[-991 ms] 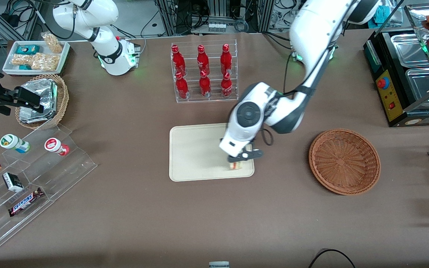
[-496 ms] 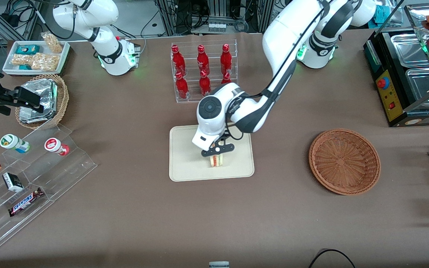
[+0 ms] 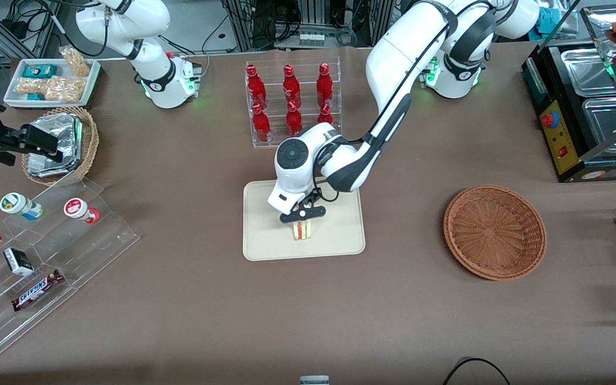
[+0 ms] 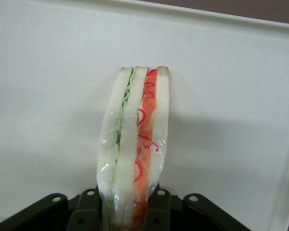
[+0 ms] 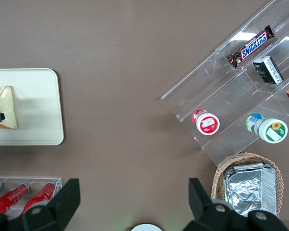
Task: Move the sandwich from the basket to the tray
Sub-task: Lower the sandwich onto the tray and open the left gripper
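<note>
The sandwich is standing on edge over the middle of the tray, pinched by the gripper, whose jaws are opening narrowly at its bread faces from the 12 o'clock side, while the basket is sitting well apart at the tray's 3 o'clock.

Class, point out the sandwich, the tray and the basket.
sandwich [image 4: 135, 144], left wrist view, its layered edge, held by the tool [image 4: 130, 211].
tray [image 3: 265, 235], front view, bare surface.
basket [image 3: 494, 231], front view, woven floor.
</note>
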### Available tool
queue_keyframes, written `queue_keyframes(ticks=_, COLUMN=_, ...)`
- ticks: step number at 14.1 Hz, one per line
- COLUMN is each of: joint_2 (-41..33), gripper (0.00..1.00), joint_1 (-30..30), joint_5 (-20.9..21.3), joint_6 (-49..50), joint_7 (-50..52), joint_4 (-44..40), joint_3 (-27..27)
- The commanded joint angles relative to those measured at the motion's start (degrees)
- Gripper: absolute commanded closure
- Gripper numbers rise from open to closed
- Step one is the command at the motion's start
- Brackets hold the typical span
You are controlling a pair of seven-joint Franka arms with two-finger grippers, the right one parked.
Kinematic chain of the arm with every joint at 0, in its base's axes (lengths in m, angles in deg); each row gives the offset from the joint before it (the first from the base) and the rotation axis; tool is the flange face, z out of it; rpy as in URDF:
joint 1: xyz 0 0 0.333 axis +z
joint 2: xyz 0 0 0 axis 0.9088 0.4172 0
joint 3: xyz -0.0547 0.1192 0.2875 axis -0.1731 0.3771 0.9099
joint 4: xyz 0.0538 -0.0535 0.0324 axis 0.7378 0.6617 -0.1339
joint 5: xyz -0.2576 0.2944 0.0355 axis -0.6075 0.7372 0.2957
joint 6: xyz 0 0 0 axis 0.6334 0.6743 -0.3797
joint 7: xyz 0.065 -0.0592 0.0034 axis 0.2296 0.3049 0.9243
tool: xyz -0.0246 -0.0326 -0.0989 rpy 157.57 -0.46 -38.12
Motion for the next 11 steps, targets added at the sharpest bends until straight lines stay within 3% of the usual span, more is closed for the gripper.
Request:
queue_keyframes(ticks=1, joint_2=-1.2, gripper=0.0, joint_1=-0.5, joint_5=1.1, joint_6=0.8, joint_7=0.2, joint_4=-1.2, joint_3=0.9)
queue_keyframes(ticks=4, joint_2=-6.1, gripper=0.0, joint_1=-0.2, joint_5=1.2, joint_6=4.4, joint_7=0.4, joint_4=-0.1, joint_3=1.0)
queue_keyframes(ticks=8, joint_2=-15.4, gripper=0.0, joint_1=1.2, joint_5=0.9, joint_6=17.6, joint_7=-0.9, joint_4=2.6, joint_3=4.3)
queue_keyframes(ticks=11, joint_2=-19.5, gripper=0.0, joint_1=7.8, joint_5=0.7, joint_6=19.3, joint_7=-5.6, joint_4=7.0, joint_3=4.3)
